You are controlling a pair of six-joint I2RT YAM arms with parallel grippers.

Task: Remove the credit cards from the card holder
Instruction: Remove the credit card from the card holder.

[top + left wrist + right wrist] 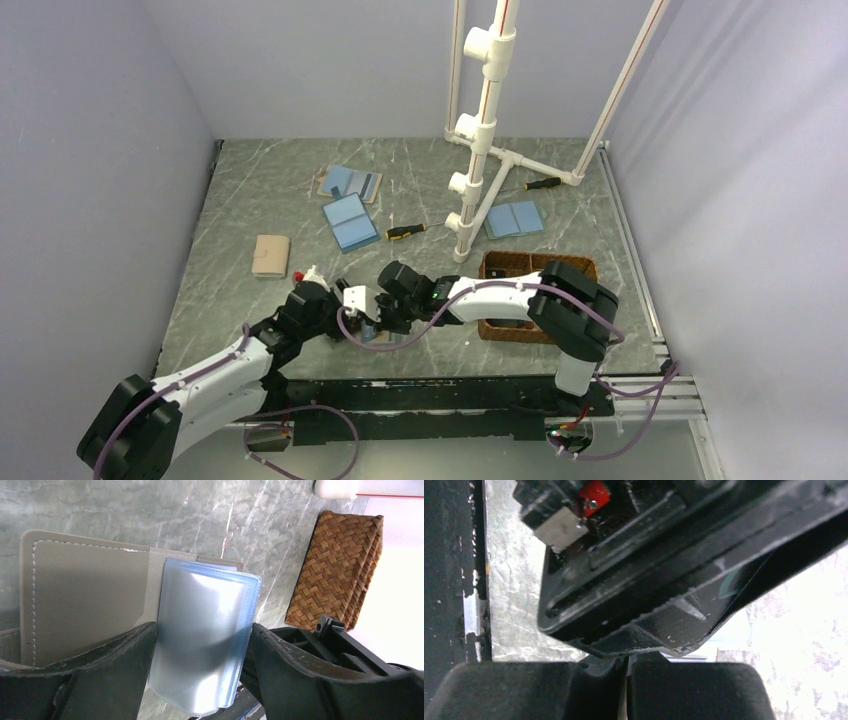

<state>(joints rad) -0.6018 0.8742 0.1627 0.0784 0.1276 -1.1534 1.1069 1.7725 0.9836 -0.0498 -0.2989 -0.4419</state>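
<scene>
Grey marbled tabletop (260, 200) is running under everything, with plain grey panels walling it in. On the left gripper (200, 630), the fingers (115, 665) are standing wide and pressing on both long edges of the clear sleeves (205, 605), which are bowing slightly between them. The card holder (90, 590) is spreading its tan leaf off to one side, and it is sitting near the table's front edge, well apart from the wicker tray (335, 570).

On the right gripper (626, 667), the fingers (549, 690) are pressing fully together just beside the left gripper's casing. Only a pale sliver is showing in the seam, and I cannot tell whether it is a card edge. No credit cards are showing clearly in any view.

I judge that the work is sitting at an extraction, with one arm bracing the holder and the other pinching at a sleeve mouth. The next move is calling for a straight pull along the sleeve by the right arm against a firm left grip. No brand, label or writing is showing legibly.
</scene>
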